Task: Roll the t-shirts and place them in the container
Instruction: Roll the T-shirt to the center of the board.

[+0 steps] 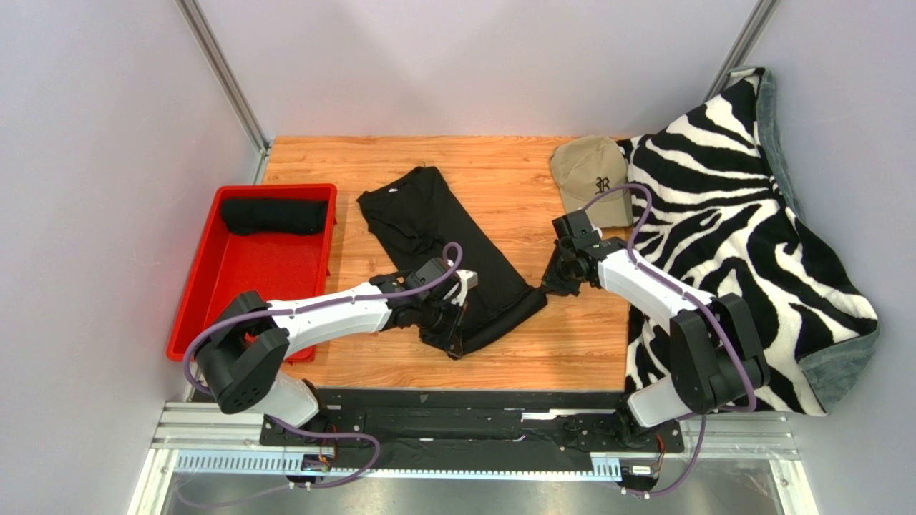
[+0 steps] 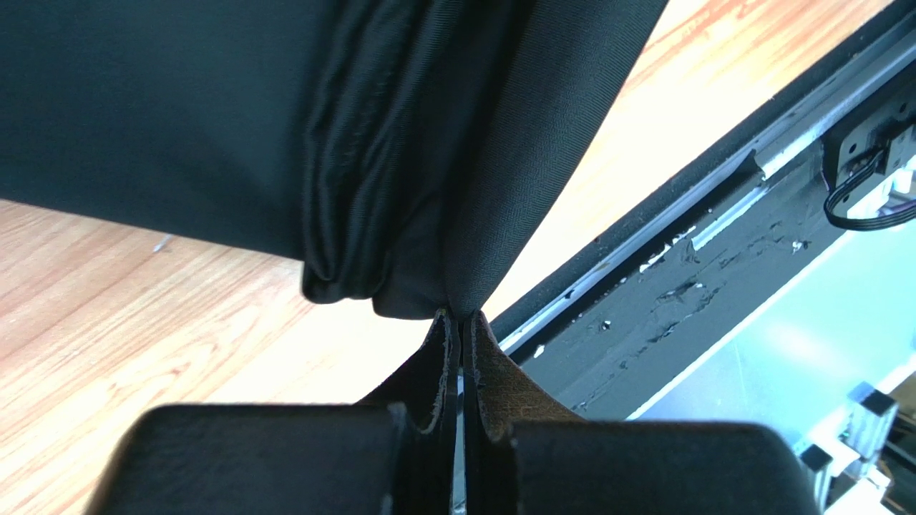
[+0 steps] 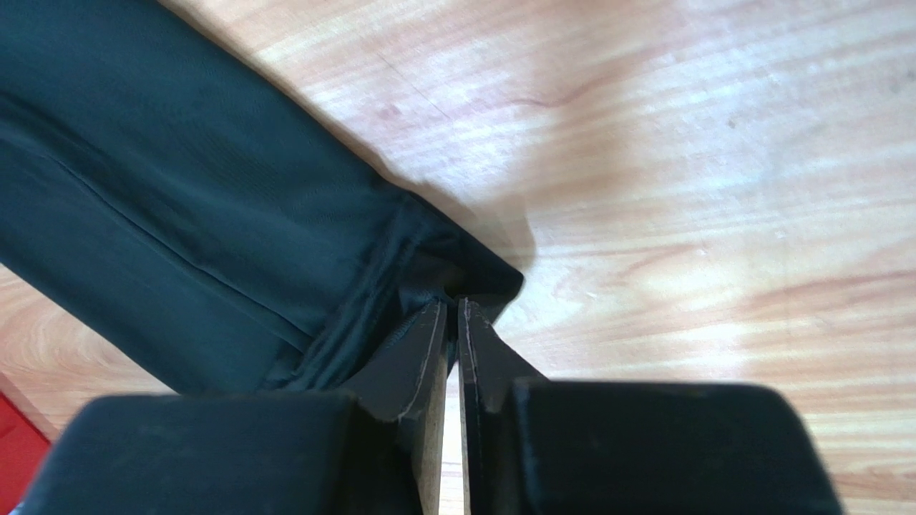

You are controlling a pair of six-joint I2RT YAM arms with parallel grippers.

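A black t-shirt (image 1: pixel 441 231), folded into a long strip, lies aslant on the wooden table. My left gripper (image 1: pixel 454 322) is shut on the near left corner of its bottom hem (image 2: pixel 430 193) and holds that cloth bunched a little above the wood. My right gripper (image 1: pixel 550 283) is shut on the hem's right corner (image 3: pixel 473 281), low on the table. A second black t-shirt (image 1: pixel 273 216) lies rolled at the far end of the red tray (image 1: pixel 249 311).
A tan baseball cap (image 1: pixel 589 172) lies at the far right of the table, against a zebra-striped blanket (image 1: pixel 742 225) that covers the right side. The table's black front rail (image 2: pixel 688 204) runs close by the near side of my left gripper.
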